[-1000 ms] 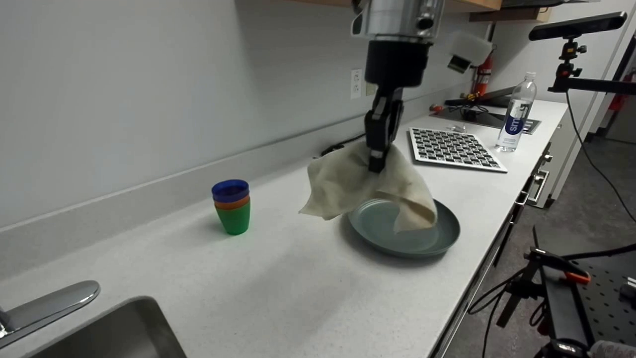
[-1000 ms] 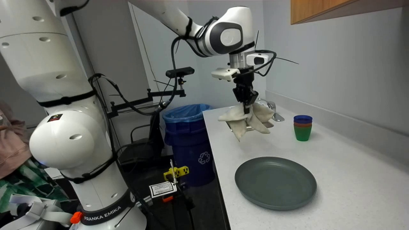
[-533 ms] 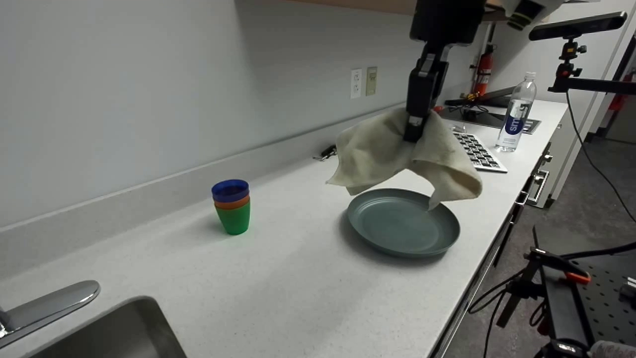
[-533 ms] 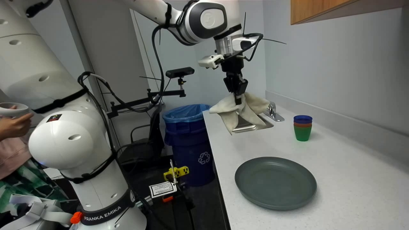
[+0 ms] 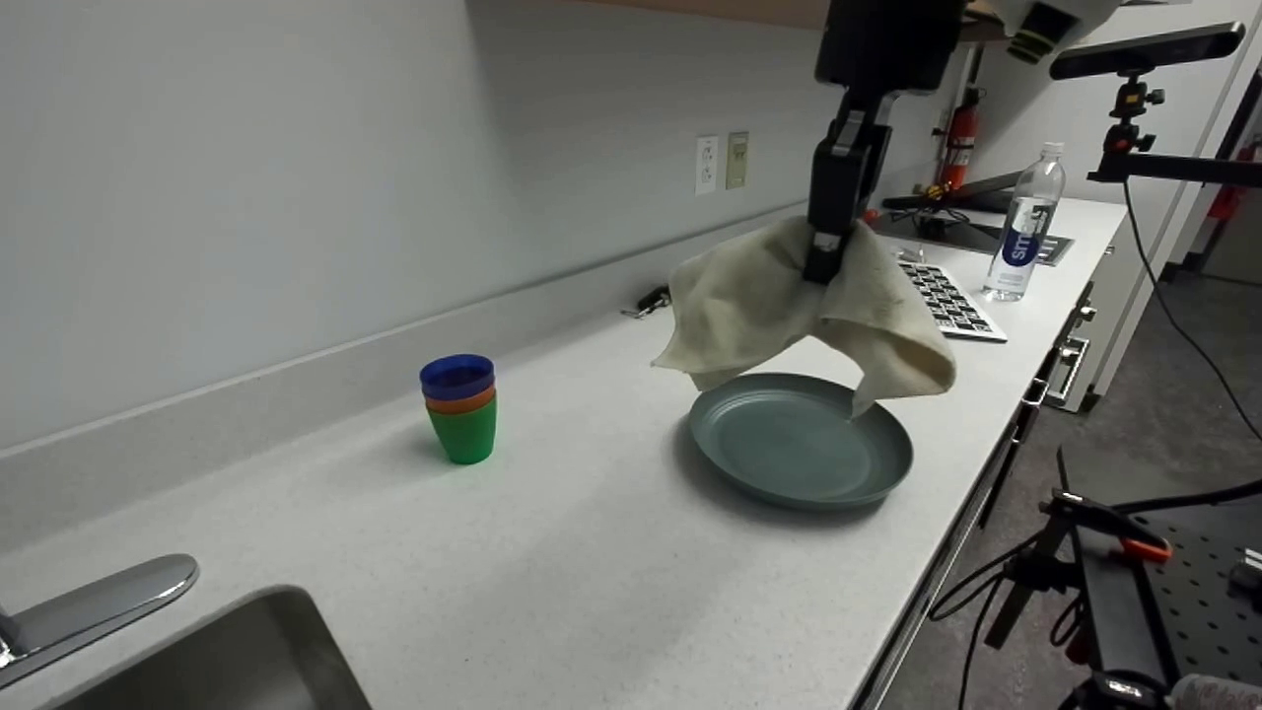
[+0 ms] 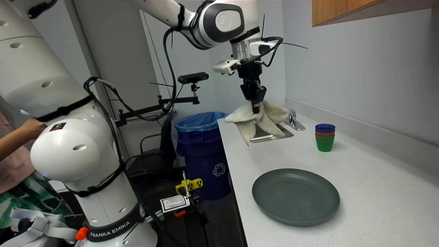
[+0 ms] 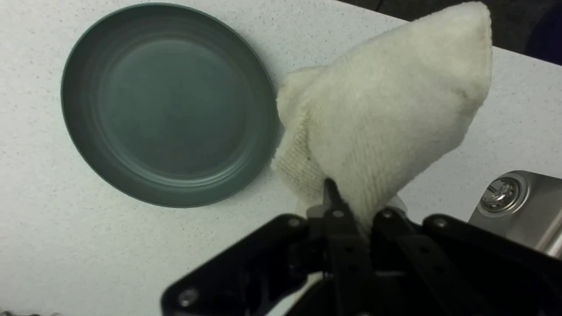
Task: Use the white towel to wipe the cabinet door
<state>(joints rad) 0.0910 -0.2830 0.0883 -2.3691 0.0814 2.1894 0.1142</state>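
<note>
The white towel hangs in loose folds from my gripper in both exterior views (image 5: 749, 306) (image 6: 241, 118). It also fills the upper right middle of the wrist view (image 7: 395, 101). My gripper (image 5: 820, 261) points down, shut on the towel's middle, above the counter. It also shows in an exterior view (image 6: 256, 109) and in the wrist view (image 7: 351, 202), where the towel partly hides the fingertips. A wooden upper cabinet (image 6: 363, 12) is at the top right of an exterior view; its underside (image 5: 710, 10) shows in an exterior view. The towel is apart from it.
A dark green plate (image 5: 804, 454) lies on the white counter (image 5: 552, 572), below the towel. Stacked cups (image 5: 463, 424) stand near the wall. A sink (image 5: 227, 661) with a faucet (image 5: 118, 602) is at one end. A bottle (image 5: 1025, 227) and checkered board (image 5: 951, 306) are further along.
Over the first half second my gripper and the towel rose and shifted, rightward in one exterior view, leftward in the other. Since then they have barely moved. A person at the edge moved an arm.
</note>
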